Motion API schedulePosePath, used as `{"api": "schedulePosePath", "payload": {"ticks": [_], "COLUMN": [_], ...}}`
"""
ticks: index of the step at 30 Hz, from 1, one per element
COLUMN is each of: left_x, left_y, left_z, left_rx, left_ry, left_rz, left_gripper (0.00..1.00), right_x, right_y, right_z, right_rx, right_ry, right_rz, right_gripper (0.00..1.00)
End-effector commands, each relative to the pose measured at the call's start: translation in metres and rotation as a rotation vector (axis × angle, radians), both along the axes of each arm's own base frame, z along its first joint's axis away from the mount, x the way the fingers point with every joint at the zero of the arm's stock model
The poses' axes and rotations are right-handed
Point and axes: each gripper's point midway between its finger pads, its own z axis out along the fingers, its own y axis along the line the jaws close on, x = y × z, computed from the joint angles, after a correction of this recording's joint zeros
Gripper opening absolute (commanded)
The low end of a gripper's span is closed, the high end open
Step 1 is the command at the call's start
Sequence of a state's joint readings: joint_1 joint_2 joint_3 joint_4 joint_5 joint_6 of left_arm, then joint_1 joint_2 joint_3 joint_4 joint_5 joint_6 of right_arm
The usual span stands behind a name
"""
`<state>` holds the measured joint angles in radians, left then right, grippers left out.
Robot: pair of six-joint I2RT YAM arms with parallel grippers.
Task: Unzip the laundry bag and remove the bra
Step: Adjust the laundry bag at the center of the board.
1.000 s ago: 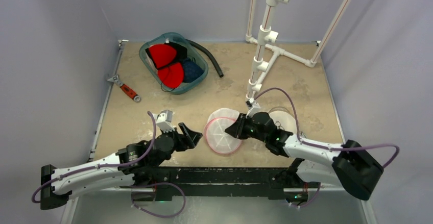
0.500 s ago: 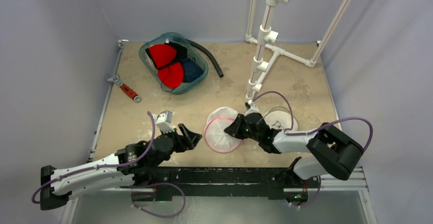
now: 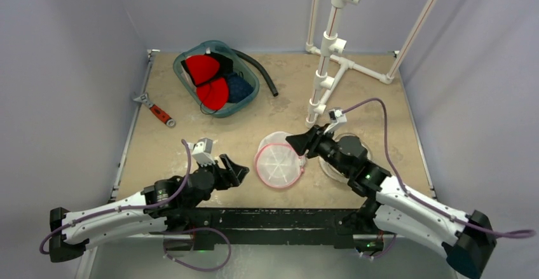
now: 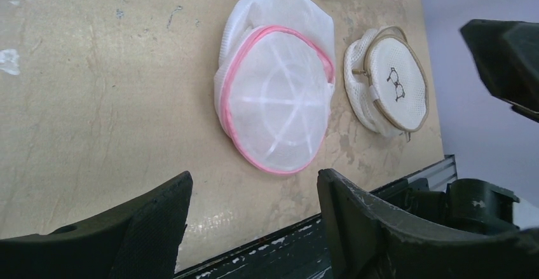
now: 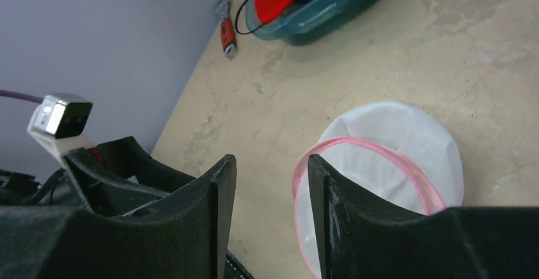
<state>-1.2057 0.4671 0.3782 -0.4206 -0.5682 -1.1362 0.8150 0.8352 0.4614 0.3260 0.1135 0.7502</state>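
White mesh on a pink hoop, the laundry bag: looks light, soft skin on a springy rim, likely to skate if tugged one-handed. Best pinned at the rim, then pulled by the zip tab. Tab not made out, possibly on the pink seam. Lies flat between both grippers. Left gripper just left of bag, jaws wide apart, empty. Right gripper at bag's far-right edge, jaws apart, nothing between. Bra not visible through mesh.

Pipe stand just beyond laundry bag
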Motion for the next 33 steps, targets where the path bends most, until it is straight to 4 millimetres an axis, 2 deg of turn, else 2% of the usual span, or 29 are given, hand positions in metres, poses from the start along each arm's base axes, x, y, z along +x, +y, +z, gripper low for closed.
{"api": "schedulePosePath", "payload": {"ticks": [1, 6, 9, 16, 20, 24, 26, 29, 33], "left_x": [0.008, 0.013, 0.016, 0.017, 0.015, 0.012, 0.010, 0.008, 0.004], "left_y": [0.008, 0.019, 0.025, 0.033, 0.031, 0.027, 0.025, 0.024, 0.021], "left_z": [0.020, 0.031, 0.038, 0.040, 0.032, 0.024, 0.021, 0.016, 0.011], "left_rx": [0.030, 0.070, 0.089, 0.120, 0.126, 0.130, 0.127, 0.120, 0.105], "left_ry": [-0.056, -0.095, -0.116, -0.113, -0.087, -0.057, -0.042, -0.027, -0.014], "left_rz": [0.030, 0.059, 0.080, 0.098, 0.102, 0.087, 0.077, 0.066, 0.052], "left_gripper": [0.71, 0.71, 0.71, 0.71, 0.71, 0.70, 0.70, 0.70, 0.69], "right_x": [-0.018, -0.055, -0.062, -0.043, -0.026, -0.019, -0.015, -0.007, -0.002], "right_y": [-0.014, -0.005, -0.004, 0.012, 0.021, 0.033, 0.035, 0.035, 0.033], "right_z": [0.014, 0.040, 0.041, -0.008, -0.059, -0.106, -0.123, -0.140, -0.149], "right_rx": [-0.102, -0.009, 0.005, -0.139, -0.260, -0.327, -0.353, -0.385, -0.394], "right_ry": [-0.114, -0.215, -0.228, -0.110, 0.026, 0.129, 0.169, 0.216, 0.264], "right_rz": [0.081, 0.266, 0.302, 0.264, 0.174, 0.143, 0.117, 0.063, 0.003], "right_gripper": [0.50, 0.52, 0.53, 0.54, 0.53, 0.51, 0.50, 0.47, 0.46]}}
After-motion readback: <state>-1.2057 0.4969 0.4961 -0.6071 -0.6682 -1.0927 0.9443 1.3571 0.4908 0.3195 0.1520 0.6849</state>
